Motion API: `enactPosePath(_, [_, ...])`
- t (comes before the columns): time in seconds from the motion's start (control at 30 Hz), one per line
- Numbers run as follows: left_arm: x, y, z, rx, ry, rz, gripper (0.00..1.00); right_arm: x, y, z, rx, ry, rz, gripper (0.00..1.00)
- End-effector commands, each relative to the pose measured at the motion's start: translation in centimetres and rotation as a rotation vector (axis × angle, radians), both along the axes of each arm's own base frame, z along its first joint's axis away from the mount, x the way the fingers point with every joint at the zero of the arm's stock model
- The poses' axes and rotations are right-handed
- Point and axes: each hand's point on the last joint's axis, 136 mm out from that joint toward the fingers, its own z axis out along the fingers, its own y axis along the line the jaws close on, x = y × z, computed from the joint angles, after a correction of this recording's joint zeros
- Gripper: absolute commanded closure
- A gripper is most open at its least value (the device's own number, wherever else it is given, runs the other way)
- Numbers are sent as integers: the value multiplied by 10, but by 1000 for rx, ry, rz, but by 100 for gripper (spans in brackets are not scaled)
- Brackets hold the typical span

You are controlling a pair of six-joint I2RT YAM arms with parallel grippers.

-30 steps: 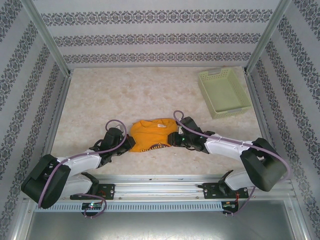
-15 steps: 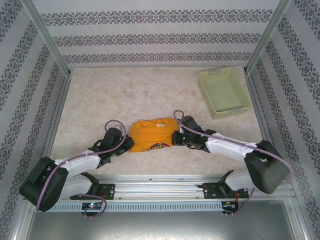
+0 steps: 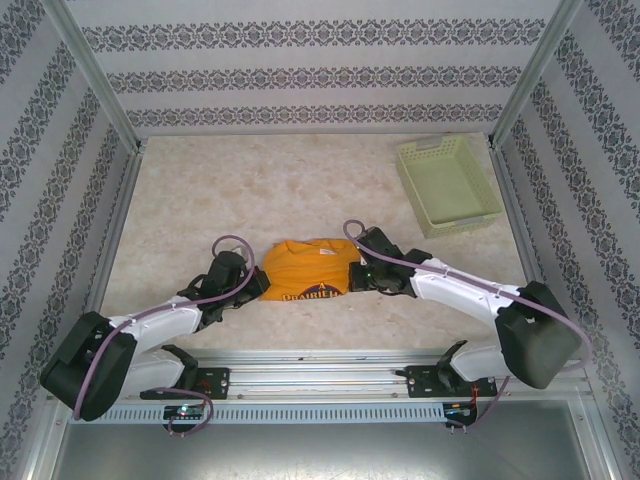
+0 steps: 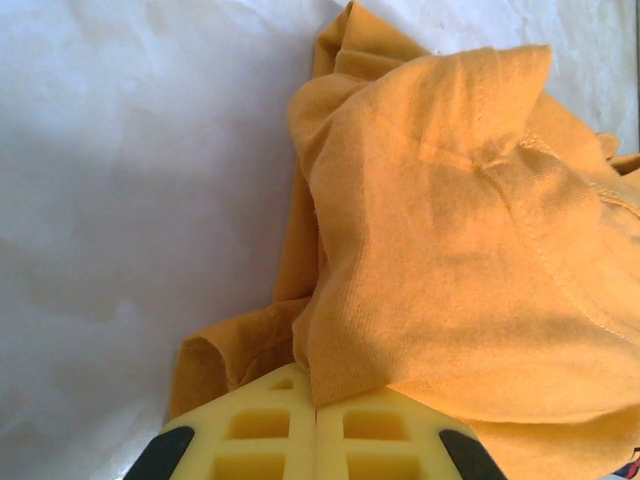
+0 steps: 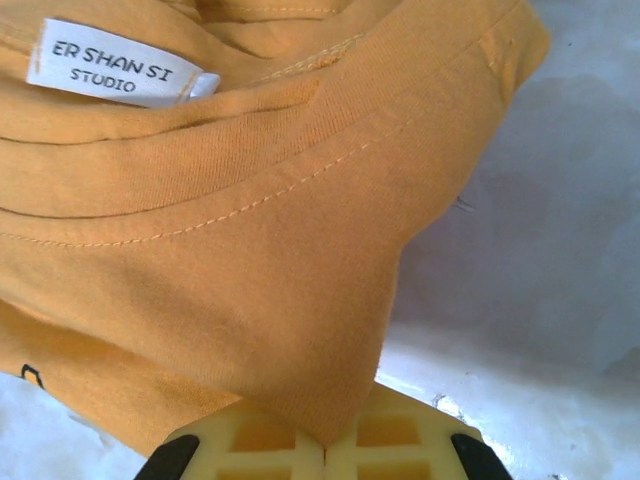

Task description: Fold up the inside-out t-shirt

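The inside-out t-shirt [image 3: 308, 270] is a bunched orange-yellow heap near the table's front middle, with dark lettering along its near edge. My left gripper [image 3: 254, 287] is shut on its left edge; in the left wrist view a fold of the t-shirt [image 4: 450, 250] runs down between the yellow fingers [image 4: 260, 425], pinched at my left gripper [image 4: 316, 408]. My right gripper [image 3: 350, 277] is shut on the shirt's right edge. In the right wrist view a point of the t-shirt [image 5: 250, 260] is clamped at my right gripper [image 5: 324, 440], and a white neck label [image 5: 115, 75] shows.
A pale green basket [image 3: 447, 185] stands at the back right of the marble-patterned table [image 3: 250, 190]. Patterned walls and metal posts enclose the table on three sides. An aluminium rail [image 3: 320, 375] runs along the front edge by the arm bases.
My right gripper has closed on the shirt's right edge and drawn it slightly outward. The shirt has spread wider and its lettering shows more. The left arm has barely moved.
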Motion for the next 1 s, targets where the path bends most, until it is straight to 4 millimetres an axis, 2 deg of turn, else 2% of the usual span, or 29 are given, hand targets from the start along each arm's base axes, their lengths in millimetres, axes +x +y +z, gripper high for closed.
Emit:
enactPosePath(0.0, [2, 7, -10, 53, 28, -2, 100, 14, -6, 5, -71, -50, -19, 99])
enactPosePath(0.07, [2, 6, -13, 55, 37, -8, 100, 26, -2, 11, -78, -76, -28, 100])
enactPosePath(0.17, [3, 6, -16, 58, 41, -9, 100, 40, -18, 11, -216, -105, -59, 100])
enactPosePath(0.3, [2, 8, -18, 71, 46, -5, 100, 40, -45, 6, -421, -105, -47, 100])
enactPosePath(0.43, [3, 7, -20, 69, 46, -9, 100, 36, -48, 10, -474, -134, -2, 99])
enactPosePath(0.5, [4, 5, -20, 64, 48, -12, 100, 36, -40, 8, -431, -126, 11, 94])
enactPosePath(0.6, [6, 1, -20, 52, 52, -25, 100, 33, -21, 5, -305, -96, 21, 80])
enactPosePath(0.7, [7, -1, -19, 49, 53, -28, 100, 29, -12, 7, -141, -60, 0, 66])
enactPosePath(0.83, [7, 0, -20, 55, 55, -28, 100, 22, -8, 4, 98, -16, -32, 63])
enactPosePath(0.97, [6, 1, -21, 55, 57, -24, 100, 13, -5, -5, 217, 7, -33, 63])
